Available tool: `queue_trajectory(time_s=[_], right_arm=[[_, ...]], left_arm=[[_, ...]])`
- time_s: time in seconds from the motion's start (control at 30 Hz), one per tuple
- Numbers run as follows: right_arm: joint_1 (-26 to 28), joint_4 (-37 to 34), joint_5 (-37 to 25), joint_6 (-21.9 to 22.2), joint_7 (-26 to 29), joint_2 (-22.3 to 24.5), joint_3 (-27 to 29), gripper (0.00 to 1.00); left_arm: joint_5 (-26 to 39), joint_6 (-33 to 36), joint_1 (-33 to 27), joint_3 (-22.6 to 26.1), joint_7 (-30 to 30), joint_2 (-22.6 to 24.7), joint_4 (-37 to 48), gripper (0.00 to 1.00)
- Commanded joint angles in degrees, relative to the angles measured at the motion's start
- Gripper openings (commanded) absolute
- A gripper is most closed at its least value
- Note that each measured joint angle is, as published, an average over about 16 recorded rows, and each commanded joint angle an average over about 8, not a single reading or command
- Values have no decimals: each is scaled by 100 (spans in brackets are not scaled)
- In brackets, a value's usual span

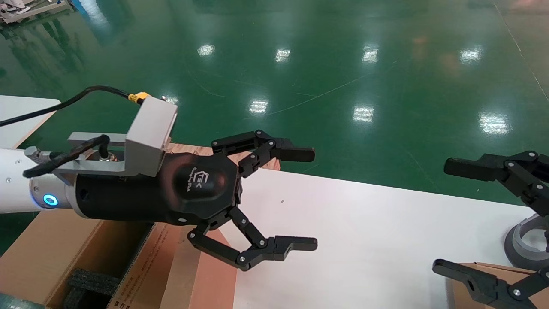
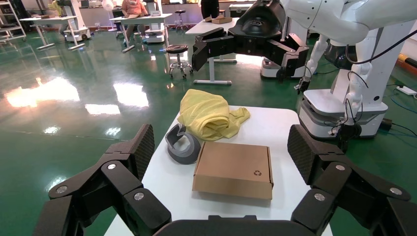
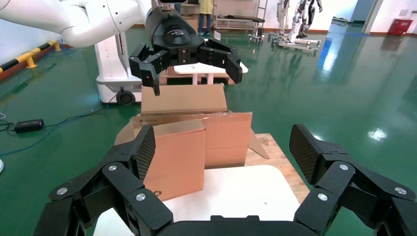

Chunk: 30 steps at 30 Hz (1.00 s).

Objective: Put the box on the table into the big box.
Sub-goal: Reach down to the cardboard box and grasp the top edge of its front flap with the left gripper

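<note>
The flat brown box (image 2: 233, 167) with a small recycle mark lies on the white table (image 1: 364, 240). In the head view only its corner (image 1: 487, 268) shows, at the bottom right behind my right gripper's lower finger. My right gripper (image 1: 441, 216) is open and empty, hovering above the table's right end close to the box (image 3: 177, 157). My left gripper (image 1: 315, 199) is open and empty above the table's left end, beside the big box (image 1: 51, 253). The big box stands open, with a black foam block (image 1: 92, 279) inside. It also shows in the right wrist view (image 3: 221, 132).
A grey ring-shaped part (image 2: 183, 145) and a crumpled yellow cloth (image 2: 209, 115) lie on the table beyond the box. The ring also shows in the head view (image 1: 525, 244). A wooden pallet (image 3: 275, 157) lies by the big box. Green floor surrounds the table.
</note>
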Motion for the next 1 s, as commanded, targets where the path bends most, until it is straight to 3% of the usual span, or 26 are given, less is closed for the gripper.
queue_trajectory(time_s=[0.03, 1.0], right_arm=[[0, 0, 0, 0, 0, 0, 0, 100], [0, 0, 0, 0, 0, 0, 0, 100]], left_arm=[[0, 0, 0, 0, 0, 0, 0, 100], [233, 4, -234, 150, -51, -135, -11, 100]])
